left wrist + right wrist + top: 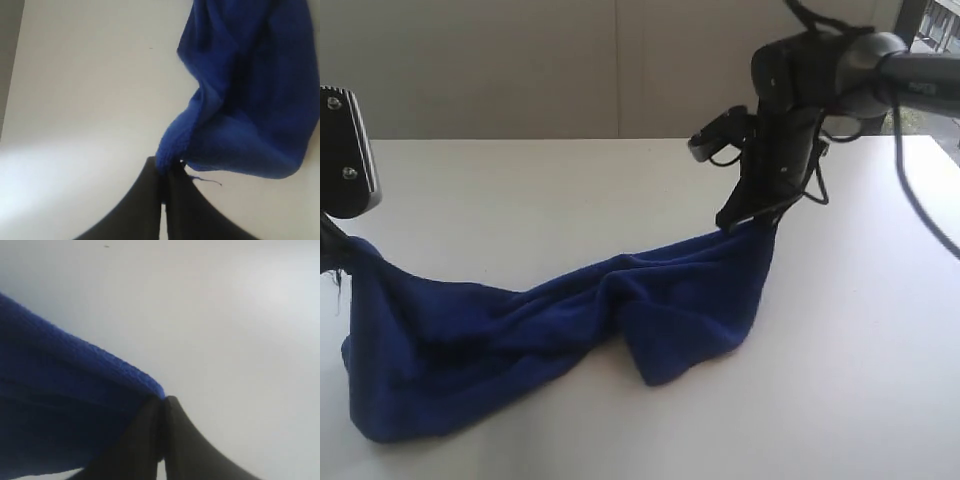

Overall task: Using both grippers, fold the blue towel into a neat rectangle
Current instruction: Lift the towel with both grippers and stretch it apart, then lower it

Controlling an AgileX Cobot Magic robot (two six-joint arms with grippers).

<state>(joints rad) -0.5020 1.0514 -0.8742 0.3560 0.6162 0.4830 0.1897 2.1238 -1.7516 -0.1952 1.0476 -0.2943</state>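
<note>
Found blue towel strung across the lower half of the exterior frame, from the left edge to right of centre. Noted its middle sagging, bunched and twisted onto the white worktop (no flat panel anywhere).

Checked left tool in the left wrist view: jaws pressed together at lower centre, pinching one towel corner, with the cloth spilling away toward the upper right of that frame and one loose thread trailing beside the pinch. Could not make out the tool tip itself at the left edge of the exterior frame; only the wrist housing visible there.

Checked right tool in the right wrist view: jaws closed flat on the towel's edge, cloth filling the lower left of that frame. Confirmed in the exterior frame at right of centre, raised clear of the worktop, the held corner hanging just below it.

Judged the governing relation thus: long axis of the towel running straight from one tool to the other, lower left up to centre right, each tool on its own end, neither nearer the slack middle. Recommend drawing the ends apart along that axis to take out the twist before any fold. Flagged risk: shallow pinches (corner slip under tension).
</note>
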